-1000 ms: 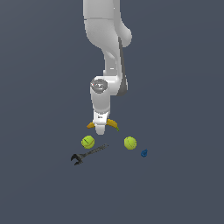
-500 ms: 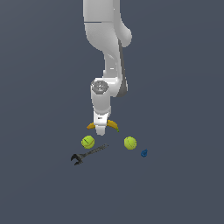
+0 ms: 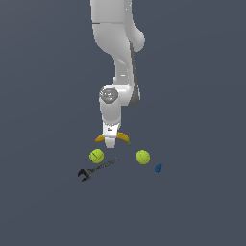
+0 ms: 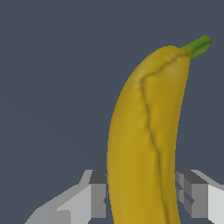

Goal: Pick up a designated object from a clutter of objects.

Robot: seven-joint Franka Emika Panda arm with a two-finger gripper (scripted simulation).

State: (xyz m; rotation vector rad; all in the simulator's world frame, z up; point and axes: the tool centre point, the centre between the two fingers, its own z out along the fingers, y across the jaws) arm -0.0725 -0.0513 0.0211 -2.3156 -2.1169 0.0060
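In the exterior view, you see the arm reaching straight down at the centre of the frame, with the hand (image 3: 110, 141) set over the middle of the banana (image 3: 123, 137). The yellow ends of the fruit stick out to either side of the white fingers, just above the rest of the clutter. Below it lie one tennis ball (image 3: 96, 155) towards the lower left, a second tennis ball (image 3: 142, 157) to the lower right, the dark wrench (image 3: 96, 169) beneath the first ball, and a tiny blue item (image 3: 158, 168) just beside the second ball. All four sit apart from the banana. From here you cannot tell whether the fruit is off the worktop (image 3: 43, 192); it looks level with the hand, so judge the reach as done and the lift as not yet shown.

In the wrist view, the banana fills the middle of the frame, running from the bottom edge up to its green stem tip (image 4: 197, 45) at the upper right. One grey finger (image 4: 89, 199) sits at the lower left and the other finger (image 4: 197, 194) at the lower right, both pressed close against the peel, so you can take the hand as closed on the banana. What seems left is raising it clear of the clutter.

No brand, label or writing can be read in either view.
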